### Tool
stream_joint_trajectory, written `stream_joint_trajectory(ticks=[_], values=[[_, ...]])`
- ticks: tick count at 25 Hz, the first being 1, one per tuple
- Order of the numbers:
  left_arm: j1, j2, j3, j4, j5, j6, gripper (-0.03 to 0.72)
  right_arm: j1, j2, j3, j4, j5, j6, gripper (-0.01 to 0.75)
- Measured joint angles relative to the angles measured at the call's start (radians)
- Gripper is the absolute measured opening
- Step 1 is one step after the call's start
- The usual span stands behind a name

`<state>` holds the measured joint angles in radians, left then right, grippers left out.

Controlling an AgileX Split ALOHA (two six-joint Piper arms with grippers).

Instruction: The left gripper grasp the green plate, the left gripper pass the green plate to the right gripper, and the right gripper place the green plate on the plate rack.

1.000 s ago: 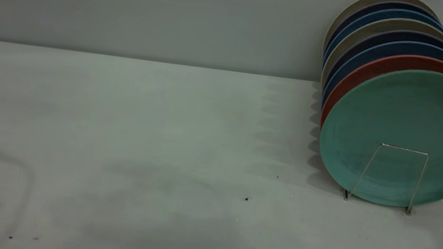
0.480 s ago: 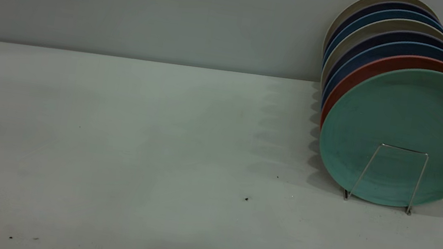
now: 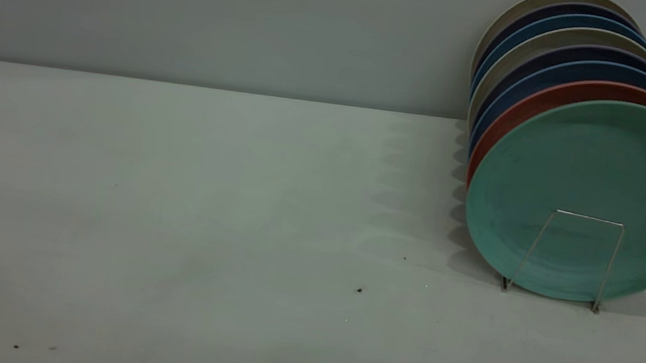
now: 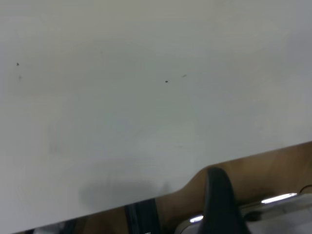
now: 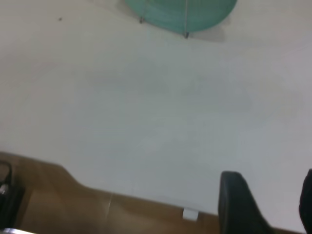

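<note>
The green plate [image 3: 599,178] stands upright at the front of a row of plates, behind the front wire loop of the plate rack [image 3: 610,263], at the table's far right. Its lower edge also shows in the right wrist view [image 5: 170,12], with the rack's wire [image 5: 186,22] in front. Neither gripper shows in the exterior view. The right gripper [image 5: 273,197] is open and empty, high over the table's near edge, well away from the plate. Only one black part of the left gripper [image 4: 220,200] shows, beyond the table's edge.
Behind the green plate stand a salmon-pink plate [image 3: 532,107], several blue plates [image 3: 543,77] and beige ones [image 3: 517,18]. The white table [image 3: 195,220] stretches left of the rack. Brown floor [image 5: 58,204] shows past the table's edge.
The dark arm shadows on the table's front left and front right have faded away. The plates and rack have not moved.
</note>
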<state>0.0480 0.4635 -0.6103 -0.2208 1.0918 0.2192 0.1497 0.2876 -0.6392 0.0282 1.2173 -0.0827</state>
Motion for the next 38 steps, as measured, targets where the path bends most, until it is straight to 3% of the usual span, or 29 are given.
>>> stream_joint_trajectory(ticks=[7, 15, 38], values=[[0.000, -0.231, 0.047, 0.006, 0.035, -0.012, 0.485, 0.000, -0.146, 0.151, -0.001, -0.055, -0.002, 0.326], [0.000, -0.389, 0.117, 0.062, 0.046, -0.016, 0.485, 0.000, -0.171, 0.162, -0.014, -0.077, -0.002, 0.326], [-0.039, -0.404, 0.121, 0.148, 0.046, -0.108, 0.485, 0.000, -0.171, 0.167, -0.068, -0.081, 0.023, 0.326]])
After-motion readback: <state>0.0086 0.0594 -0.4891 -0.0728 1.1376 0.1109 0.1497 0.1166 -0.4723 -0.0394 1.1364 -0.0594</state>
